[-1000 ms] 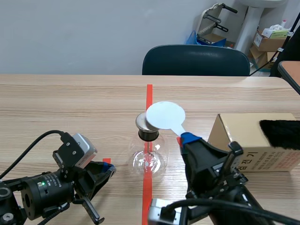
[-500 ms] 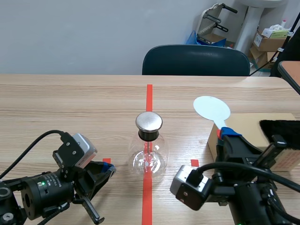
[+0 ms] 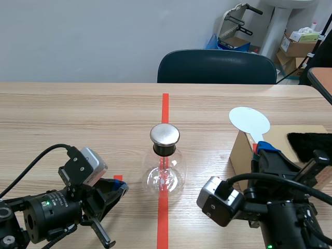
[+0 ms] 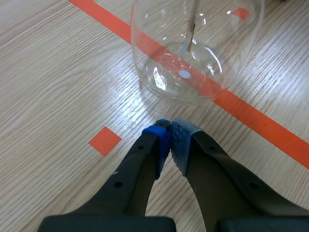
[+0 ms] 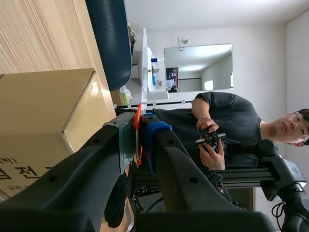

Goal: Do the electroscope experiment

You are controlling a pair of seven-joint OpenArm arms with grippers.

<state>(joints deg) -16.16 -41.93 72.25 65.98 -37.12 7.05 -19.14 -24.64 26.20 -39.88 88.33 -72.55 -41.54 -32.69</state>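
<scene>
Nearest the robot, the left gripper (image 4: pixel 170 133) lies low on the pale wood-grain table (image 3: pixel 78 119). Its two blue pads are pressed together with nothing between them, pointing at the glass flask (image 3: pixel 164 174) just ahead. A small orange-red square of tape (image 4: pixel 105 140) is marked on the wood beside its fingers. The right gripper (image 3: pixel 264 150) stands at the near right, its fingers closed on the thin red handle of the white disc paddle (image 3: pixel 250 120). The paddle rises upright, its disc above the left end of the cardboard box (image 3: pixel 241 155) and well to the right of the flask. The electroscope flask sits on the long orange-red tape line (image 3: pixel 165 104) in the middle of the table. It is round and clear, with a black neck and a flat metal cap (image 3: pixel 165 135), and a thin strip (image 4: pixel 191 29) hangs inside the bulb. A black furry cloth (image 3: pixel 308 146) lies on top of the box. Beyond the table's far edge stands a dark blue chair (image 3: pixel 217 66) against a plain grey-white wall. In the right corner are stacked cardboard boxes (image 3: pixel 298 45) and a folded frame with handles (image 3: pixel 236 21). The right wrist view looks past the box to a person (image 5: pixel 227 125) in a dark shirt holding a small controller, and to a wall mirror (image 5: pixel 198 67).
</scene>
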